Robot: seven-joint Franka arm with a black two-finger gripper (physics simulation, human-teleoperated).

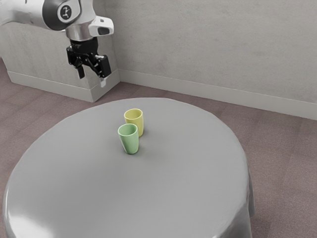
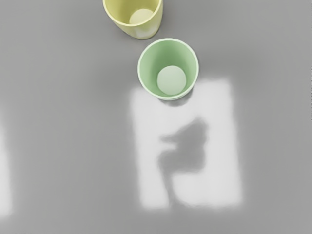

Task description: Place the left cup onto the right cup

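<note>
Near the middle of the grey table [image 1: 198,188], upright with mouths open for nesting: green cup [image 1: 128,138] just beside yellow cup [image 1: 134,122]. High over the far edge, well apart from both: black pincer [image 1: 91,75], spread wide and empty, seemingly poised before any grasp.

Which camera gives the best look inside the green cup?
The wrist view: it looks straight down into the green cup, showing the whole rim and empty bottom. The exterior view shows the cup side-on, upright beside the yellow cup, its inside mostly hidden.
</note>
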